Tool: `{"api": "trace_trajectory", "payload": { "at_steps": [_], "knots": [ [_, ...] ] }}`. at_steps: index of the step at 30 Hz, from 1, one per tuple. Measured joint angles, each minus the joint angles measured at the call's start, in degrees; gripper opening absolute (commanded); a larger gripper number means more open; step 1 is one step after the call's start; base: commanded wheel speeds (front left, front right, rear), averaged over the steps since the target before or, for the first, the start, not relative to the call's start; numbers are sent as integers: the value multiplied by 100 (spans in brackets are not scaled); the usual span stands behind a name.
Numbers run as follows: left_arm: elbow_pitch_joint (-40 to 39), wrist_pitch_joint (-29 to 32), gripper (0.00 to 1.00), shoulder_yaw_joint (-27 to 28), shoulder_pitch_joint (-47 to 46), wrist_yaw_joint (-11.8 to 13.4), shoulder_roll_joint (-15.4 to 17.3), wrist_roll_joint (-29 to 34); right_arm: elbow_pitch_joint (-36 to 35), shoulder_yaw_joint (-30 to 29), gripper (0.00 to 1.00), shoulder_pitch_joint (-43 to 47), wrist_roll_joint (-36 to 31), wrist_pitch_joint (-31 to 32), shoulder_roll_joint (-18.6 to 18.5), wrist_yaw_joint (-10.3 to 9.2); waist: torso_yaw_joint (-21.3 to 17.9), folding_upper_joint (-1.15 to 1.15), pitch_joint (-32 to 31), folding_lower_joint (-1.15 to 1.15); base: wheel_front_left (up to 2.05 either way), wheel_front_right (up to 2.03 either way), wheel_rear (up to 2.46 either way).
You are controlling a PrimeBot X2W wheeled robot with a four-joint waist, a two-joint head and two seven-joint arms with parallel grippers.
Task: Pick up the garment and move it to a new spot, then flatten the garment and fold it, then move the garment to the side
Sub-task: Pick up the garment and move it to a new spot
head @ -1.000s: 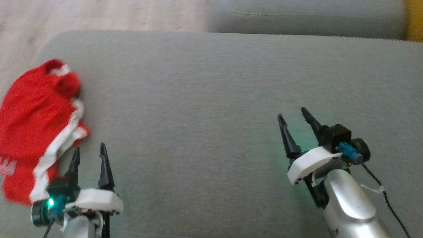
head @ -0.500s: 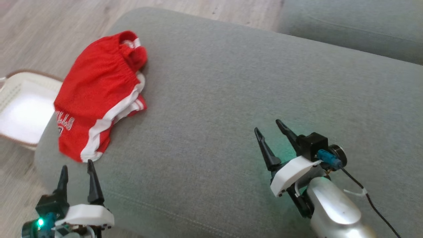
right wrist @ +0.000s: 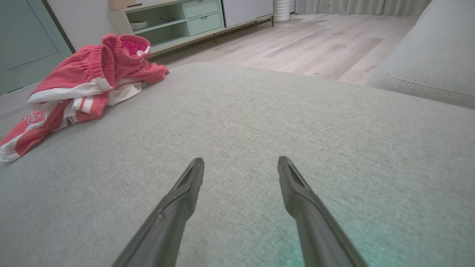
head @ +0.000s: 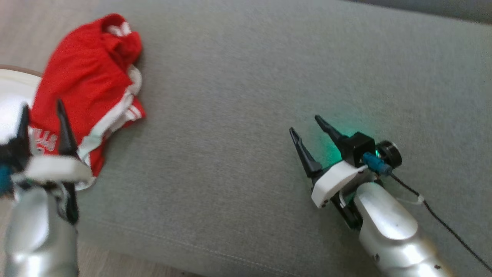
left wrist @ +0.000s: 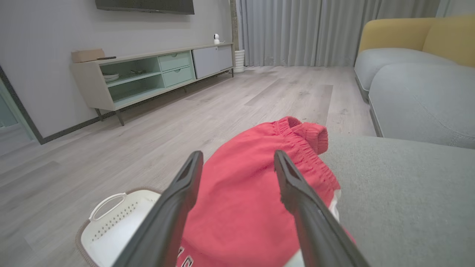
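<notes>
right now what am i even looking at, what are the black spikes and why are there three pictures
It is a two-armed robot, and the black spikes are the fingers of its two grippers. One picture comes from a camera on its head, looking down: the left gripper is at the lower left, the right gripper at the lower right. The other two come from a camera on each wrist, looking along that gripper's own fingers. On the grey sofa cushion lies a crumpled heap of red-and-white clothing, near the cushion's left edge. A white basket stands on the floor beside it. Both grippers are open and hold nothing; the left one hovers by the clothing, the right one over bare cushion.
</notes>
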Motion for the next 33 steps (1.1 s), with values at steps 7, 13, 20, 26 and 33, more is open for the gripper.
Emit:
{"api": "trace_trajectory", "payload": {
  "at_steps": [7,13,20,26,33],
  "knots": [
    [786,-1,100,-558,-1264,-45,485,-364,-199,-16,100,-218,-104,-1,-58,0,-372,0,553,1,0,0,0],
    [1683,11,100,-943,-1822,-45,811,-554,-461,56,100,-402,-148,-40,-60,1,-708,0,904,0,0,0,0],
    [2580,211,100,-981,-2078,122,916,-634,-610,75,100,-487,-171,-67,-11,7,-968,0,1100,-1,0,0,0],
    [2998,201,0,-1006,-2244,218,917,-634,-621,83,100,-516,-187,-66,29,7,-1052,0,1116,-1,0,0,0],
    [2479,18,0,-1049,-2262,259,980,-561,-509,-54,100,-410,-187,-64,8,7,-1038,0,898,-1,0,0,0]
  ]
}}
